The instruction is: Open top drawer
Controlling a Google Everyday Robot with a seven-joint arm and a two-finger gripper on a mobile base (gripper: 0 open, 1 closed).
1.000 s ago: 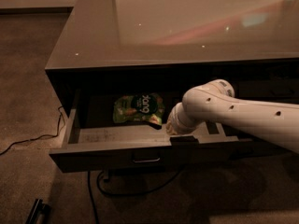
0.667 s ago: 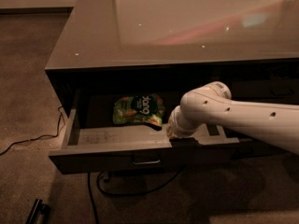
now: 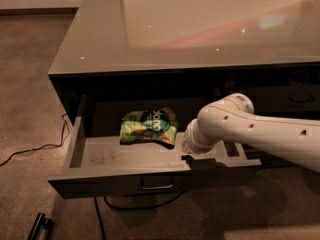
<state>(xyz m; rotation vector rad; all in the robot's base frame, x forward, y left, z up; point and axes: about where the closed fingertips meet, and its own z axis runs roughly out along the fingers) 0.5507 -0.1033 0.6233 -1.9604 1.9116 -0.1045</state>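
Concrete floor [image 3: 25, 84]; top drawer [image 3: 100, 184] is sliding slightly further out, my gripper [image 3: 200, 160] sitting at its front edge; I cannot tell its grip.

In the wide dark-grey top drawer [image 3: 105, 156] lay a crumpled green snack bag [image 3: 148, 126]; the gripper [image 3: 199, 160] sat at the drawer's front rim.

Dim warm light; glare on cabinet top [image 3: 210, 29]; gripper [image 3: 194, 156] at top drawer [image 3: 105, 156] rim seems shadowed.
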